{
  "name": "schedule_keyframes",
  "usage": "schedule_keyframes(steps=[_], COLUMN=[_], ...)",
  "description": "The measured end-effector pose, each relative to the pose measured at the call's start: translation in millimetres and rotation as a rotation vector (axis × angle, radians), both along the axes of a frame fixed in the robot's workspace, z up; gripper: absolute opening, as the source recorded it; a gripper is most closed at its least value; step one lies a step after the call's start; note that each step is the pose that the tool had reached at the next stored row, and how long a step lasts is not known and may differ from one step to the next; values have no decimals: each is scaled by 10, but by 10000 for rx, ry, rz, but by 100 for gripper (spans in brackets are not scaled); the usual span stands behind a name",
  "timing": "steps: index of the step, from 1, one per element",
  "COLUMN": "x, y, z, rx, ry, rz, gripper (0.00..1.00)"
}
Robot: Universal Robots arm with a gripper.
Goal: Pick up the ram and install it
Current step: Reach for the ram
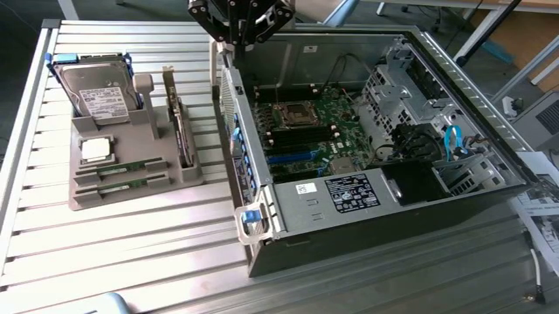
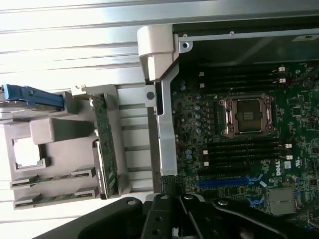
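The pincer (image 1: 237, 39) hangs with its fingers pressed together and nothing held between them. It is above the side wall of the open computer case (image 1: 367, 216), on the side that faces the grey tray (image 1: 131, 197). Inside the case, the green main board (image 1: 319, 127) lies just past that wall.

The ram (image 1: 122, 169) is well apart from the pincer, off to the exterior view's left. It sits in a slot at the near end of the tray, between two end blocks. It is a long, narrow green strip with small dark chips along it. A second stick (image 1: 122, 189) like it lies just beside it. A tall green card (image 1: 180, 131) stands upright in the tray between the ram and the case.
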State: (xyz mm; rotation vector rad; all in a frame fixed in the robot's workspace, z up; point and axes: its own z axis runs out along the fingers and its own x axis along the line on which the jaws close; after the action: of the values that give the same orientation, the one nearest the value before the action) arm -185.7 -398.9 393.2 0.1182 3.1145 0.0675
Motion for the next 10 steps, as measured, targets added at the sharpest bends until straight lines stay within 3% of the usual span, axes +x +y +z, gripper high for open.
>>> schedule_keyframes(steps=[10], x=[-123], y=[0], z=[-1], rx=[-7], ry=[0], rz=[1], gripper=[10])
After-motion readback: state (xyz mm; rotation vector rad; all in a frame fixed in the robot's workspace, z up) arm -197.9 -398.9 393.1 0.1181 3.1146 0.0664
